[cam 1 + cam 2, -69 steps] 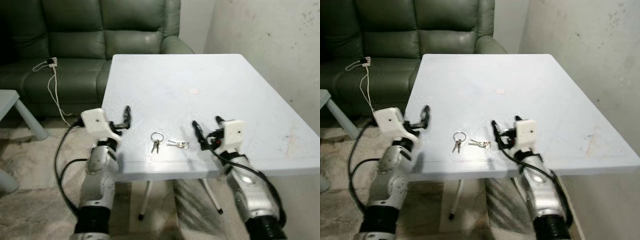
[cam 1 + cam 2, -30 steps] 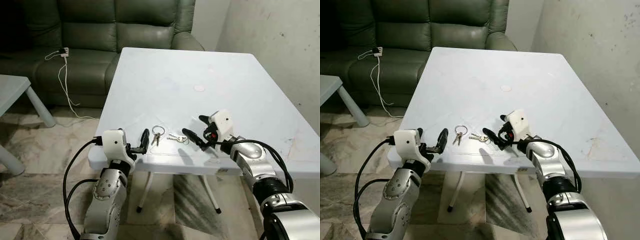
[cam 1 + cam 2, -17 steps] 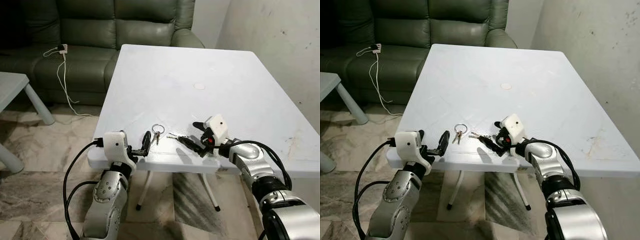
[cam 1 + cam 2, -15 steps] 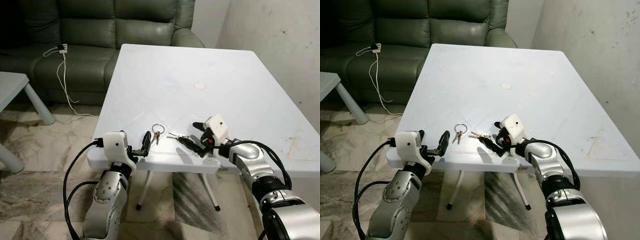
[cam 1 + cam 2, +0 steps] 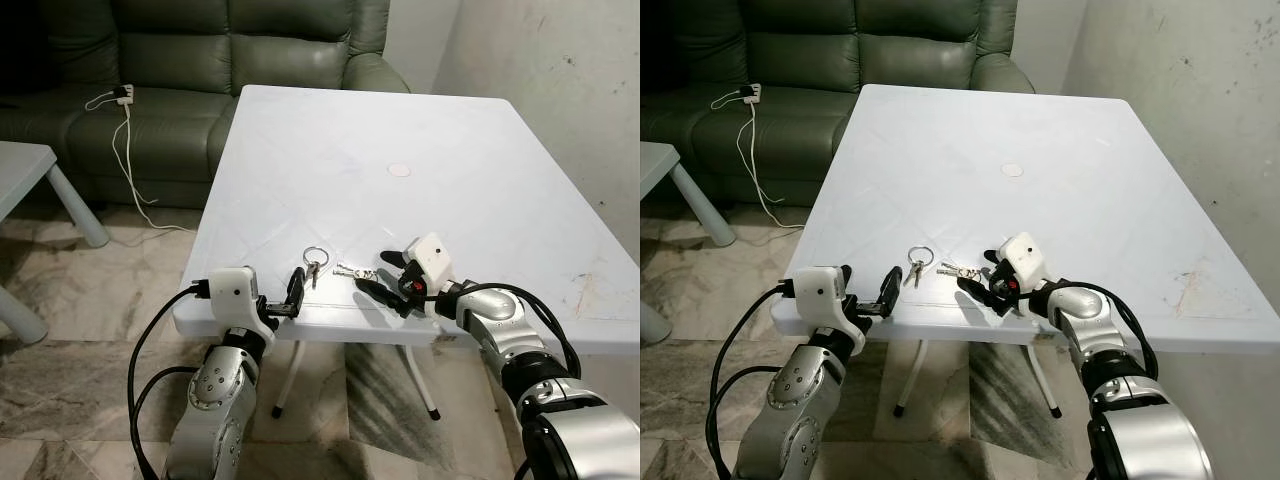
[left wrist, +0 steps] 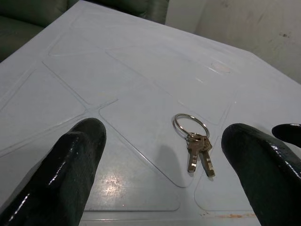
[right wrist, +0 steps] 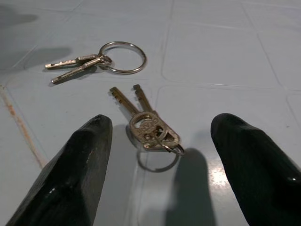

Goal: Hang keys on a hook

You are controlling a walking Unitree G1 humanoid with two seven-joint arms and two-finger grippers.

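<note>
Closer now, the right gripper [image 7: 155, 155], fingers apart, straddles the small keys [image 7: 149, 128] on the table [image 5: 450, 150].

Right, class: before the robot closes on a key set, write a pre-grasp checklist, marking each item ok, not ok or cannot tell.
1. Right gripper fingers open: ok.
2. Silver key pair on the small ring lies between the right gripper's fingers: ok.
3. Second silver key pair on the large round ring lies apart from the first, flat on the white plastic table: ok.
4. Left gripper open, large-ring keys ahead of it: ok.
5. Right gripper low enough to pinch the flat keys: cannot tell.
6. Hook to hang the keys on located: not ok.
</note>
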